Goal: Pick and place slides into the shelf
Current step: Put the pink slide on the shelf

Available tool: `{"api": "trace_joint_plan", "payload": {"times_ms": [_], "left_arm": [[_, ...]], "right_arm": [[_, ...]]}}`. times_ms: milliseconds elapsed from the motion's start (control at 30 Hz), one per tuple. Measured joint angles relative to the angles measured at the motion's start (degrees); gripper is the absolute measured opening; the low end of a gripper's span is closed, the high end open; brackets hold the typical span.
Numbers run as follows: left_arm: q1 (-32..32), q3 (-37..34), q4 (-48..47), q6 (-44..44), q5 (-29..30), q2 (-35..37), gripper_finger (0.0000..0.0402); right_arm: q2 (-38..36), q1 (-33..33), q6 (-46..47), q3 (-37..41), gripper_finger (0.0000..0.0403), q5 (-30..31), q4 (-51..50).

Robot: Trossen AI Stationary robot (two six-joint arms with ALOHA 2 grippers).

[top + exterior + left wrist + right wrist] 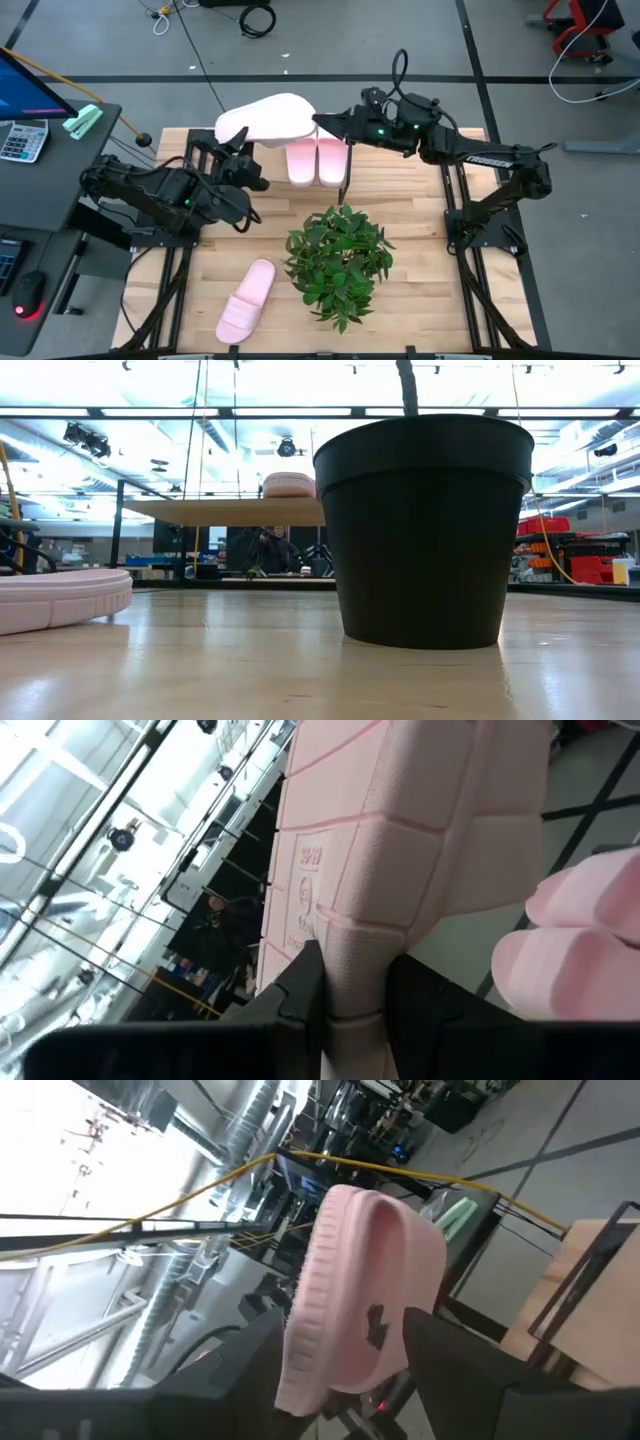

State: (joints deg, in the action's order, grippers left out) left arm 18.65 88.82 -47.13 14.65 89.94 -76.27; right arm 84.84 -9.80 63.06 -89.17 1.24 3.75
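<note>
- The left gripper, in the upper left of the high view, is clamped on a pale slide; in the left wrist view its dark fingers pinch the ridged sole edge of that slide.
- The right gripper, at upper centre of the high view, is part open around the same slide's other end, not yet closed on it; in its wrist view the slide sits between the dark fingers.
- The held slide hangs over the shelf, just left of two slides already standing there.
- I judge the step calls for lowering it level into the free space beside that pair, without knocking them.
- One slide lies at the lower left of the table, left of the potted plant, well apart from the shelf.
</note>
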Motion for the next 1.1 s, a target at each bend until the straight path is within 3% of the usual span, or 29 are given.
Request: {"api": "trace_joint_plan", "payload": {"times_ms": [267,633,1100], "left_arm": [[-0.04,0.00,-0.84,-2.49,-0.96,0.00,0.0080],[-0.07,-0.02,-0.82,-3.68,-3.20,-0.22,0.0079],[-0.22,-0.09,-0.38,-4.61,-5.63,-0.66,0.0079]], "right_arm": [[0.80,-0.33,-0.04,0.00,0.0207,0.66,3.24],[0.78,-0.31,-0.09,0.00,0.0157,1.90,3.60],[0.78,-0.31,-0.17,0.00,0.0146,3.23,3.55]]}}
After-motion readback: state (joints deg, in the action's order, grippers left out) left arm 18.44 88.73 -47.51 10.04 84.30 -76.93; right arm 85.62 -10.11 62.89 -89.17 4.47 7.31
